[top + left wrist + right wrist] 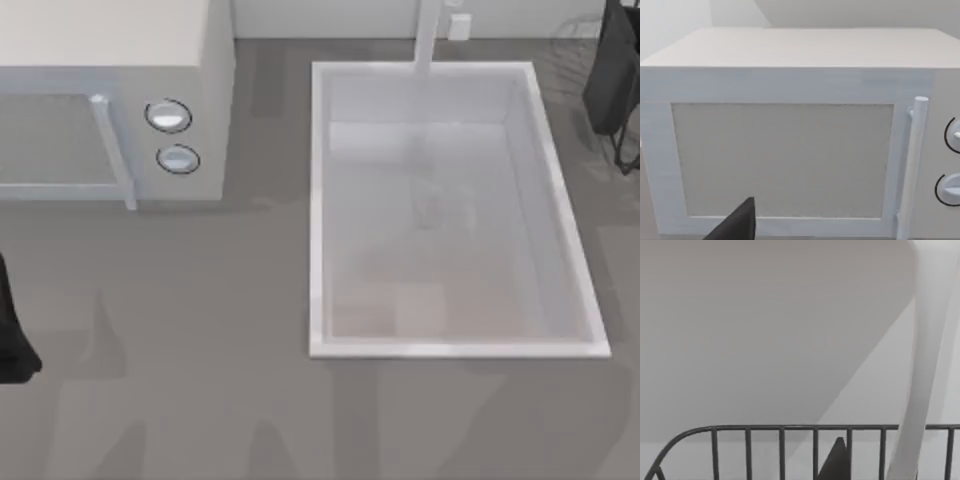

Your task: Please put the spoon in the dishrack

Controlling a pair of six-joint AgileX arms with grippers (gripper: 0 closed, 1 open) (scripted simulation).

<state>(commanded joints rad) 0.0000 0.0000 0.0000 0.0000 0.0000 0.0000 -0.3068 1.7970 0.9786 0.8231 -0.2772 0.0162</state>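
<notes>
Right end effector (612, 75): top right corner over the dishrack (790, 447); finger state cannot be told.
Left end effector (12, 340): left desk edge, facing microwave (790, 150); finger state cannot be told.

Both arms at opposite edges of the desk

The left arm (12, 335) sits as a dark mass at the desk's left edge, low toward the near corner; one dark fingertip (740, 222) pokes into the left wrist view. The right arm (612, 70) stands at the far right corner of the desk, and a single dark fingertip (836, 460) rises into the right wrist view.
</notes>
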